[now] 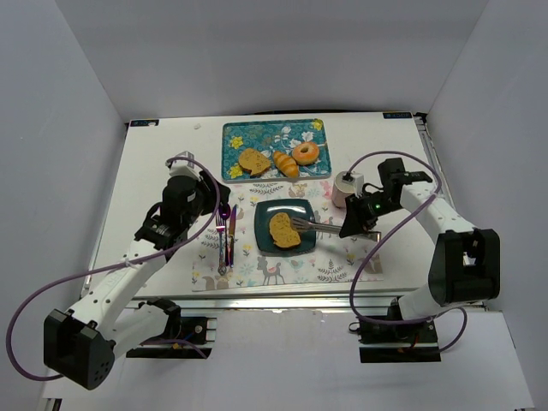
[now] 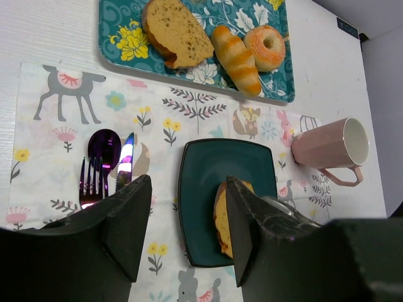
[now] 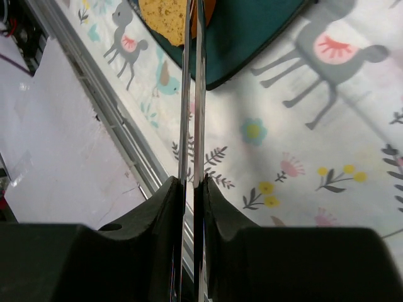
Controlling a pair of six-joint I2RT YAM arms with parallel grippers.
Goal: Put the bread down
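The bread, a golden-orange oval slice, lies on the dark square plate on the placemat. My right gripper is shut on metal tongs, whose tips reach the slice's right end. In the right wrist view my gripper squeezes the two tong arms nearly together, and they run up to the bread at the plate. My left gripper is open and empty, left of the plate. In its wrist view the bread shows partly behind the right finger.
A teal floral tray at the back holds a rounder brown slice, a croissant and a doughnut. A pink mug stands right of the plate. Purple cutlery lies on the placemat's left side.
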